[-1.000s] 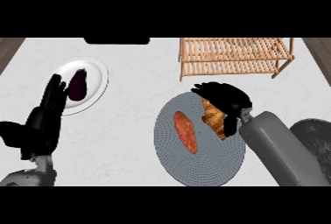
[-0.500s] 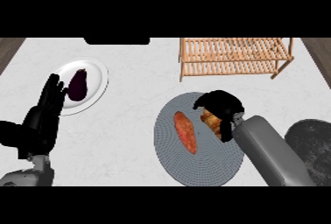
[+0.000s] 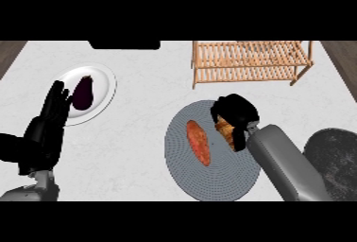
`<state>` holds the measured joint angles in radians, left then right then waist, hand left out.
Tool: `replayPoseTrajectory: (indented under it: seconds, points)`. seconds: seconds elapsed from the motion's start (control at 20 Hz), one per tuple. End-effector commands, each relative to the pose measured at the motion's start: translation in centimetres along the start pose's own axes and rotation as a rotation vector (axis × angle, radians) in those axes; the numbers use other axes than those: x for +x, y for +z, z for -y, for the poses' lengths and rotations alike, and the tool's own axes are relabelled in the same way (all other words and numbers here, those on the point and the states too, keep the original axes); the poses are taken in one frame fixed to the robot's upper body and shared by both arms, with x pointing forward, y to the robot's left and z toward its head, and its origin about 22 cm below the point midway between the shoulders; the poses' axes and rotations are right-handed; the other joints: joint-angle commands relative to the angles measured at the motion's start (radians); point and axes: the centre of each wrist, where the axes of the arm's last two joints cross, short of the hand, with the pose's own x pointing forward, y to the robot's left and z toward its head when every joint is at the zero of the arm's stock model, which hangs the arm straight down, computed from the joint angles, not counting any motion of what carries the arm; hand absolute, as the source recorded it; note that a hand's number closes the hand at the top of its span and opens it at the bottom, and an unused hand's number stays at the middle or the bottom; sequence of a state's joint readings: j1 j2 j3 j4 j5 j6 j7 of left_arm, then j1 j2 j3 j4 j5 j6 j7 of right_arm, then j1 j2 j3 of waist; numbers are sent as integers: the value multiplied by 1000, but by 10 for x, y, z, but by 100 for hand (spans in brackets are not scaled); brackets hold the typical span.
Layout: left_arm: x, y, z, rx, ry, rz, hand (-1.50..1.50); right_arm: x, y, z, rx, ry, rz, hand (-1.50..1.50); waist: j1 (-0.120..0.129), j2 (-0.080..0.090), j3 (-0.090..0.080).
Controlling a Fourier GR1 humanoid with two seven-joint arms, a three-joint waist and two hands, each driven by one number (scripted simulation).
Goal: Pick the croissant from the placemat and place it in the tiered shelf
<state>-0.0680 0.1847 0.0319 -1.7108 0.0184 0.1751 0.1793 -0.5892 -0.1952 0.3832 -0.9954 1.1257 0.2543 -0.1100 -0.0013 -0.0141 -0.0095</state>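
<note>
Right hand (image 3: pixel 235 113) is curled around the one croissant (image 3: pixel 225 128) on the round placemat (image 3: pixel 209 182), next to one sweet potato (image 3: pixel 199 142). Left hand (image 3: pixel 46 130) rests open, near-left. One tiered shelf (image 3: pixel 250 61) far right.

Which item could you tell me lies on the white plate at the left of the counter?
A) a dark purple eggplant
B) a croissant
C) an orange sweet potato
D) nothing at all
A: a dark purple eggplant lies on the white plate, beside the resting left hand.
</note>
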Motion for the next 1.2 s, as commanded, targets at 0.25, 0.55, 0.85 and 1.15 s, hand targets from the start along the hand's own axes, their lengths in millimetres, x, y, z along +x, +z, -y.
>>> replayPoseTrajectory:
  seconds: [0.25, 0.55, 0.85, 1.15]
  points:
    - [-10, -2, -4, 39, -18, -12, 0, 42, 10, -13, -85, -332, -465, 150, -32, 5, 8]
    - [-3, 8, 1, 12, 10, -8, 0, 80, 59, 19, -162, -470, -411, 150, -13, 6, 9]
    - [-12, 8, -3, 3, -10, -7, 0, 92, 96, 93, -521, -706, -398, 150, -5, 5, 9]
    - [-1, -4, 0, 24, -2, -6, 0, 102, 156, 155, -731, -692, -539, 150, -13, 7, 9]
